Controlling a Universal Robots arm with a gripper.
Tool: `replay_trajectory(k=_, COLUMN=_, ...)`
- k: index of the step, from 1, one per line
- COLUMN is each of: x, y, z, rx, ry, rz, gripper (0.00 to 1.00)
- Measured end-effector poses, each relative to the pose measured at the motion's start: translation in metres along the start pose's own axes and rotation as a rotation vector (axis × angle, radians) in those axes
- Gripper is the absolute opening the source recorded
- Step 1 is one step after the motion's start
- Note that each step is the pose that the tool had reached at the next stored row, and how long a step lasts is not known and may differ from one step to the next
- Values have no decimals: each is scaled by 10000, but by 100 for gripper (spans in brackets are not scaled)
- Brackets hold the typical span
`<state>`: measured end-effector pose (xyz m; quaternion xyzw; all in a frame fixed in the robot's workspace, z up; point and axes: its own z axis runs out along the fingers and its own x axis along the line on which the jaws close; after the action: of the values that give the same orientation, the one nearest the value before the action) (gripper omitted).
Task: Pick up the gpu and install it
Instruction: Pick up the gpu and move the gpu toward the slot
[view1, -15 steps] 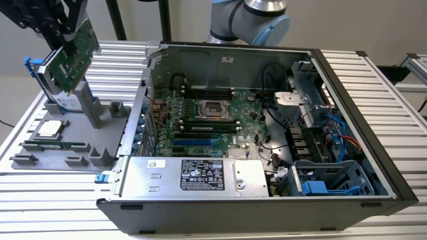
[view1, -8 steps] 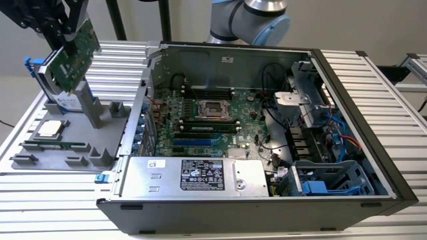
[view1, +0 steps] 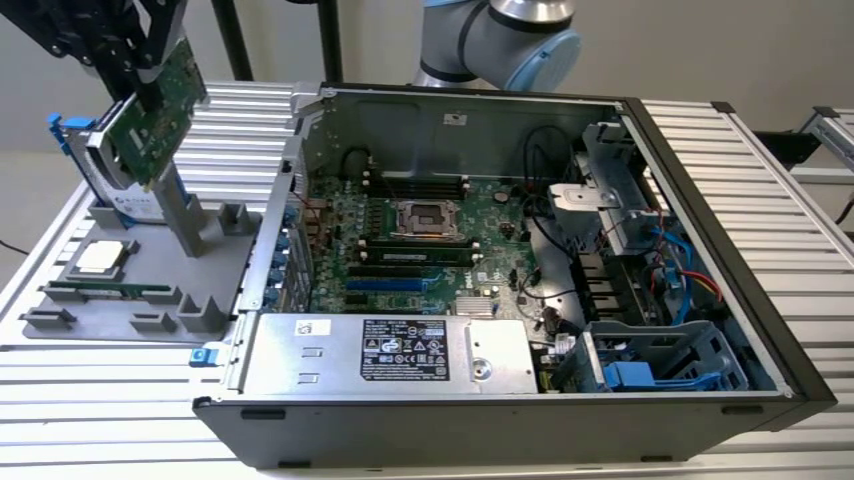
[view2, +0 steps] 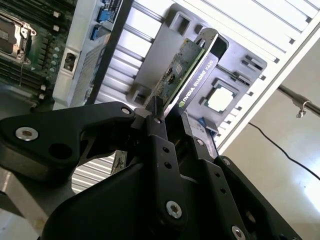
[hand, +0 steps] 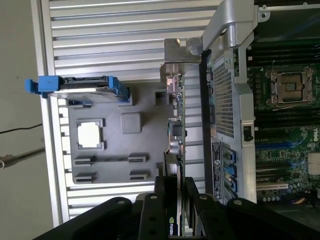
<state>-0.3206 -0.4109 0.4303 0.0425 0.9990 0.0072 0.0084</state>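
The gpu (view1: 158, 118) is a green circuit card with a silver end bracket. It hangs tilted in the air above the grey parts tray (view1: 80, 325), on the exterior view's left. My gripper (view1: 142, 85) is shut on its upper edge. In the second wrist view the fingers (view2: 161, 137) clamp the gpu (view2: 189, 70) across its board and black cooler. In the first wrist view the gpu (hand: 176, 127) runs edge-on away from my gripper (hand: 175, 192), its bracket (hand: 176, 62) at the far end beside the case wall. The open computer case (view1: 694, 180) lies to the right, motherboard (view1: 400, 240) facing up.
On the tray stand a silver hard drive with blue rails (view1: 110, 195), a processor chip (view1: 103, 257) and a thin green memory stick (view1: 107, 292). The case's left wall (view1: 274, 230) stands between tray and motherboard. A power supply (view1: 387, 350) fills the case's front; cables and drive cages (view1: 654, 260) crowd its right.
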Motion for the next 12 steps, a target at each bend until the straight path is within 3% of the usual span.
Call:
replay_trajectory(k=8, x=-88, y=7, z=2, rx=0, ry=-1, rz=-1, gripper=0)
replay_trajectory(k=12, x=-89, y=8, z=2, rx=0, ry=0, rz=1, gripper=0)
